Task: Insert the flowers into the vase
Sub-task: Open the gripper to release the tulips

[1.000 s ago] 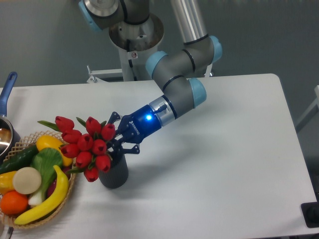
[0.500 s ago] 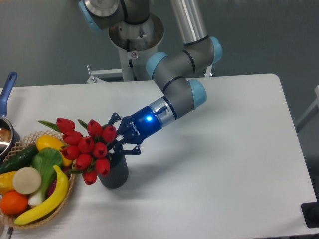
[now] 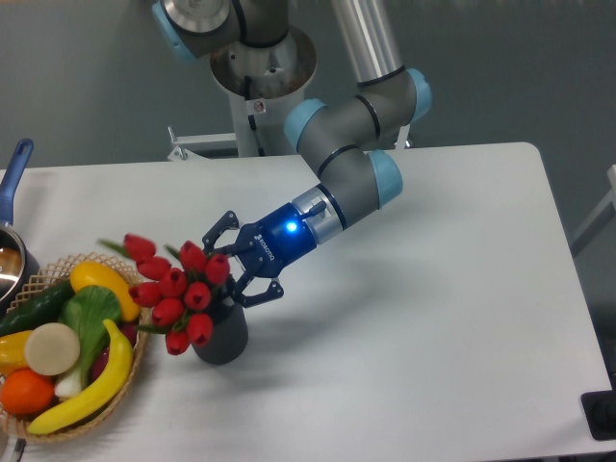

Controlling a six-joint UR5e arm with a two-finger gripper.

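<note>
At the far left edge a blue-handled pot (image 3: 12,221) sits half out of frame on the white surface (image 3: 433,318). Just right of it is a wicker basket (image 3: 60,423) heaped with fruit and vegetables, a banana (image 3: 101,380) curving along its right side. The flowers (image 3: 178,289), red tulip buds with bits of green leaf, lean left so that the outer buds hang over the basket's right rim. Their lower ends go down into the vase (image 3: 221,335), a dark cylinder standing upright on the surface just beside the basket; the buds cover most of its mouth, so I cannot see how deep the stems sit.

My hand (image 3: 234,262) is just right of the bunch, above the vase's right shoulder. Its two dark fingers (image 3: 219,228) are spread apart, one reaching up and left, the other down towards the vase rim, and I see nothing pinched between them. The tips lie very near the nearest buds; whether they touch I cannot tell. Behind the hand a blue light glows on my wrist (image 3: 289,228). My forearm slopes up and to the right from there to a grey elbow joint (image 3: 351,159) with pale blue caps, then rises steeply to the top of the frame. My base (image 3: 262,72) stands behind the surface's back edge.
</note>
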